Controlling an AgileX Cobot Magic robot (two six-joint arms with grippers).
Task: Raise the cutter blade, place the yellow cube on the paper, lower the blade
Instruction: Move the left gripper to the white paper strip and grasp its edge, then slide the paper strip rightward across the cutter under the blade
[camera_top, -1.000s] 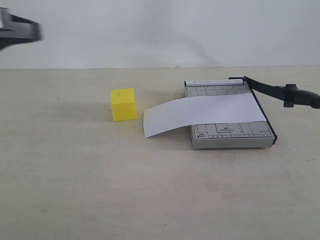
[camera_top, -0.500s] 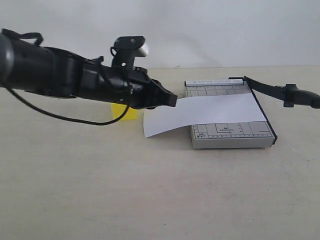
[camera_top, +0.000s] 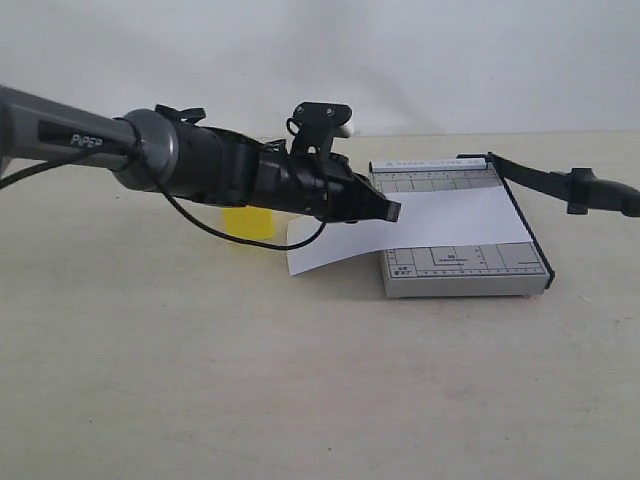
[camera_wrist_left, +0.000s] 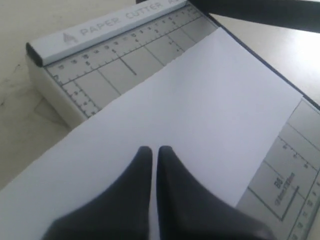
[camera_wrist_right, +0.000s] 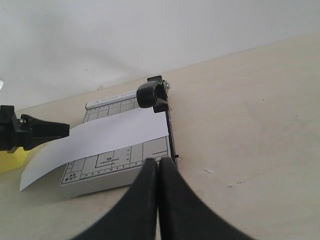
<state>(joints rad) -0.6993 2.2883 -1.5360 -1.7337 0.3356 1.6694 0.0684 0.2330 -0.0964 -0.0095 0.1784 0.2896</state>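
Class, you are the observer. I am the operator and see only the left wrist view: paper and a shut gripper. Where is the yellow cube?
Observer: The yellow cube sits on the table beside the paper's free end, not on it.
Operator: Is the blade up?
Observer: Yes, the cutter blade is raised, its handle out beyond the board.
Operator: And the right gripper?
Observer: The right gripper is shut and empty.
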